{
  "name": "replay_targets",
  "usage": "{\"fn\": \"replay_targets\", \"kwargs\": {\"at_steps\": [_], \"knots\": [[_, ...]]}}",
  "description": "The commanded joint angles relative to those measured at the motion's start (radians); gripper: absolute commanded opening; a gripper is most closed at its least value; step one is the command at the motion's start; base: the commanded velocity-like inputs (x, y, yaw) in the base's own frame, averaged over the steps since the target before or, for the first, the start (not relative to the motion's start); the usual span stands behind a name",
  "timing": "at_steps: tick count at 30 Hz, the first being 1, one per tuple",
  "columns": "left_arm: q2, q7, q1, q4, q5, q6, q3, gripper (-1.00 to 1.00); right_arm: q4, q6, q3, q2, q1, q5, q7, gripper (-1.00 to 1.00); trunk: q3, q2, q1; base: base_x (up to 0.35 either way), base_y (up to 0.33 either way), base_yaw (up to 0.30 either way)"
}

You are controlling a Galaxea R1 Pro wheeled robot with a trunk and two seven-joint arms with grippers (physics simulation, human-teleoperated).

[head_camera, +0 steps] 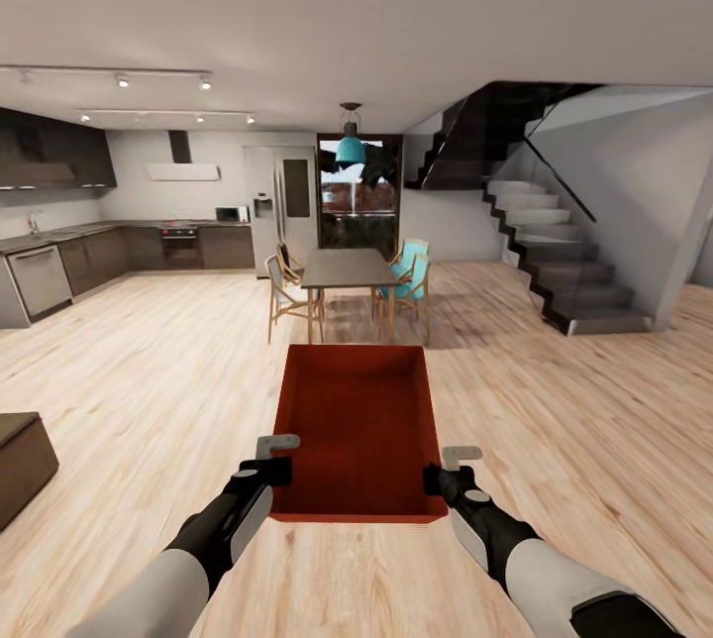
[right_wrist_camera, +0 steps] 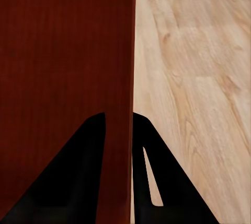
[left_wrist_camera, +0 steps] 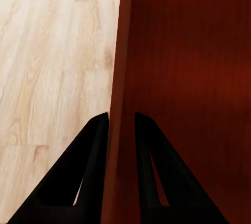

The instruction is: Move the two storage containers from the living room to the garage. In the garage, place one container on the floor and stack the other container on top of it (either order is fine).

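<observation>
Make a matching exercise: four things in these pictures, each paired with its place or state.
Things:
1. storage container
2. left claw
3. dining table
4. staircase

Places or states:
A. on the right side of the room
B. carried between both arms
C. ringed by chairs, ahead
D. shut on the container's wall

Pairs: 1-B, 2-D, 3-C, 4-A

A storage container [head_camera: 358, 430] sits between the left gripper [head_camera: 269, 468] and right gripper [head_camera: 443, 475], each clamped on a side wall. Far ahead stands a dining table [head_camera: 347, 268]; kitchen counters [head_camera: 109, 252] far left, stairs [head_camera: 560, 262] far right.
</observation>
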Motion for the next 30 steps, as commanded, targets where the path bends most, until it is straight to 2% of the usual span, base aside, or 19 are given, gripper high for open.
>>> {"fn": "replay_targets", "kwargs": {"at_steps": [1,22,30], "knots": [[0.001,0.012,0.0,0.0,0.073,0.005,0.065,-1.0,-0.004,-0.003,-0.024,-0.001,-0.001,-0.002,-0.001,-1.0,0.0,-0.001,0.001,0.322,0.0,0.0],[0.002,0.012,0.0,-0.001,0.07,0.005,0.065,-1.0,-0.004,0.002,-0.022,-0.001,-0.001,-0.004,0.001,-1.0,0.0,-0.001,0.001,0.322,0.0,-0.002],[0.003,0.012,0.0,0.0,0.07,0.005,0.065,-1.0,-0.004,0.0,-0.022,0.001,-0.001,-0.004,0.001,-1.0,0.0,-0.001,0.001,0.322,0.0,-0.202]]}}
